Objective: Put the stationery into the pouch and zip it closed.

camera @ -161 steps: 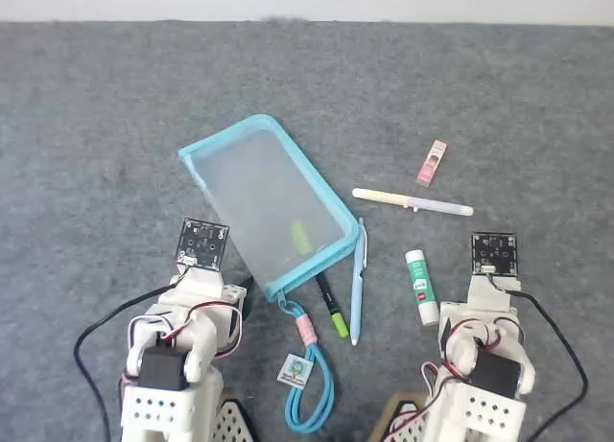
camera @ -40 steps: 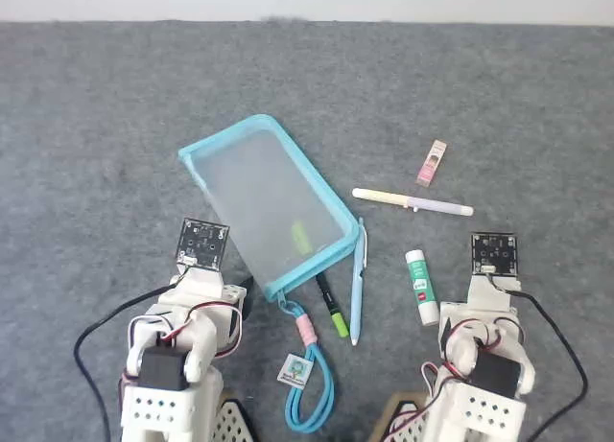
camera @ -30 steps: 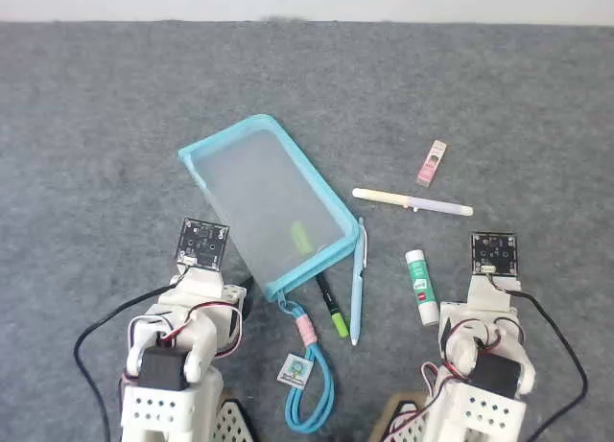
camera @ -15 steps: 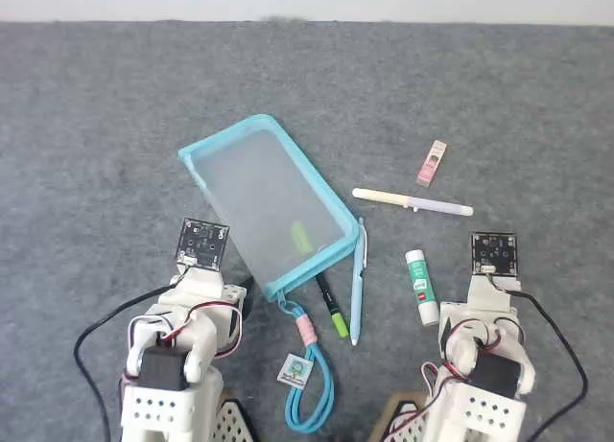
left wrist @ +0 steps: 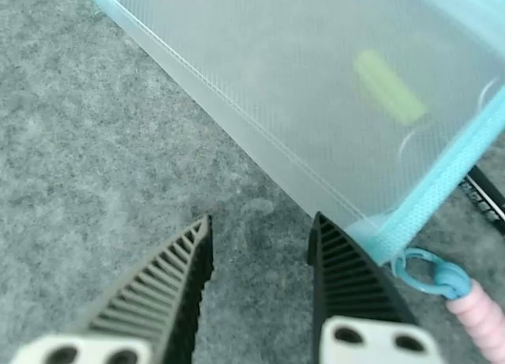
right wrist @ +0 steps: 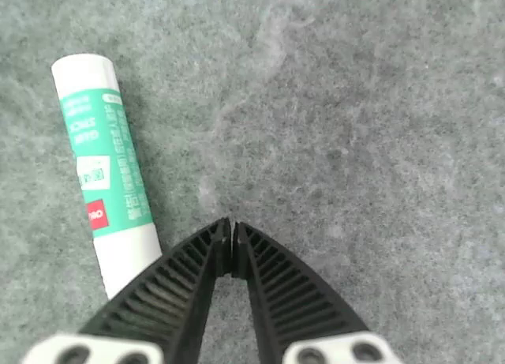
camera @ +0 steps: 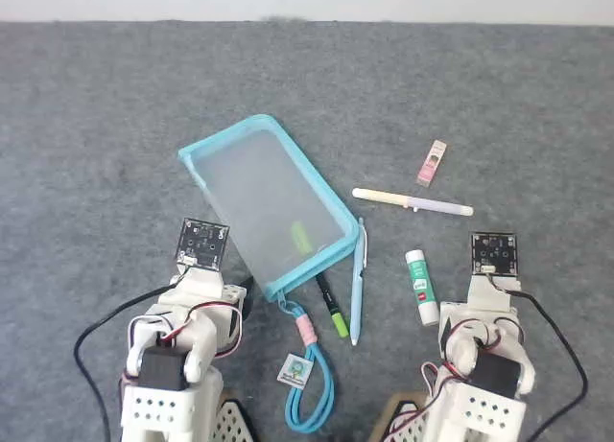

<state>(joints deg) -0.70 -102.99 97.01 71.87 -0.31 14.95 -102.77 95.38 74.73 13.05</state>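
Observation:
A clear pouch (camera: 269,200) with teal trim lies slanted mid-table, a marker's green end showing through from under it. Its zipper pull and blue-pink strap (camera: 309,365) trail toward the near edge. The black-and-green marker (camera: 332,308) and a light blue pen (camera: 357,284) lie by the pouch's corner. A glue stick (camera: 421,287), a yellow-purple highlighter (camera: 413,201) and a pink eraser (camera: 432,162) lie to the right. My left gripper (left wrist: 260,230) is open beside the pouch corner (left wrist: 394,222). My right gripper (right wrist: 231,226) is shut, empty, beside the glue stick (right wrist: 106,174).
Grey carpet-like mat (camera: 115,116) covers the table, with open room at the far side and left. Both arm bases stand at the near edge, the left arm (camera: 182,356) and the right arm (camera: 484,356).

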